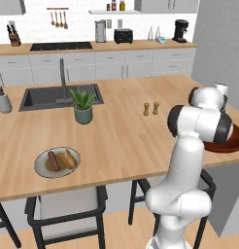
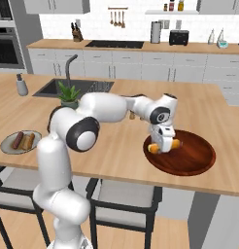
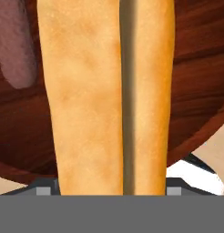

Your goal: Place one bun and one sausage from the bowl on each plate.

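Gripper (image 2: 162, 146) low over bowl (image 2: 189, 163), closed on bun (image 3: 109, 100) (both ends sticking out); sausage (image 3: 16, 45) beside it; grey plate (image 1: 41, 168) already filled.

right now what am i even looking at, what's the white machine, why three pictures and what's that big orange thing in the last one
The white machine is a jointed robot arm on a mobile base, in a rendered kitchen. Two pictures come from cameras on the base behind the arm, one to its left and one to its right, so they show the same wooden counter from two sides. The third comes from a camera on the hand, looking along the gripper.

On the counter sit a wide dark reddish-brown wooden bowl, a pale grey plate already carrying one reddish-brown sausage and one bun, a potted plant beside the sink, and two small shakers.

The two-finger gripper is down in the bowl, around a golden-tan hot-dog bun. That is the orange thing, seen very close. Whether the fingers already clamp it, I cannot tell. Another sausage lies beside it.
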Controlling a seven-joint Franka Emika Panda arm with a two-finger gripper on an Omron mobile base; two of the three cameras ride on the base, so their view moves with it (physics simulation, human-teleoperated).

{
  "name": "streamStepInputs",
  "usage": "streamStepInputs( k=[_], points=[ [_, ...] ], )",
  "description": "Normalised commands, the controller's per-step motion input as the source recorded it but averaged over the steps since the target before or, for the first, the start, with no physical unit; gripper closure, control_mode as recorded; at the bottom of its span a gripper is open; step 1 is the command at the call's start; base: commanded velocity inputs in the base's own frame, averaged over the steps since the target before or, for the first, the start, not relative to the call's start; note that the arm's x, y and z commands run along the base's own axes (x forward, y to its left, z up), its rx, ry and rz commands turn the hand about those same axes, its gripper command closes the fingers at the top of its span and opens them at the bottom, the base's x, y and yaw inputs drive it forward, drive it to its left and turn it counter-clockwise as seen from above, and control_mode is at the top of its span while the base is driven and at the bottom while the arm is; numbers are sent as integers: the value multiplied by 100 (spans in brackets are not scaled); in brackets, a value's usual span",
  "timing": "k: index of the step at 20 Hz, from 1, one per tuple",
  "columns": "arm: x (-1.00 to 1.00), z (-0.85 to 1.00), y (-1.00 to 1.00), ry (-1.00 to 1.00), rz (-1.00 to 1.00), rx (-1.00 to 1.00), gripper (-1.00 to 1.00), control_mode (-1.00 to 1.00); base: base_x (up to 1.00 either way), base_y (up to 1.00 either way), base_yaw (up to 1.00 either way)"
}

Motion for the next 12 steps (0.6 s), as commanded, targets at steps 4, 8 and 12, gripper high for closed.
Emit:
streamStepInputs(
  k=[4,8,12],
  points=[
    [0,29,96,0,41,0,100,-100,0,0,0],
    [-7,44,98,3,46,0,100,-100,0,0,0],
    [-22,41,91,0,48,0,100,-100,0,0,0]
  ],
)
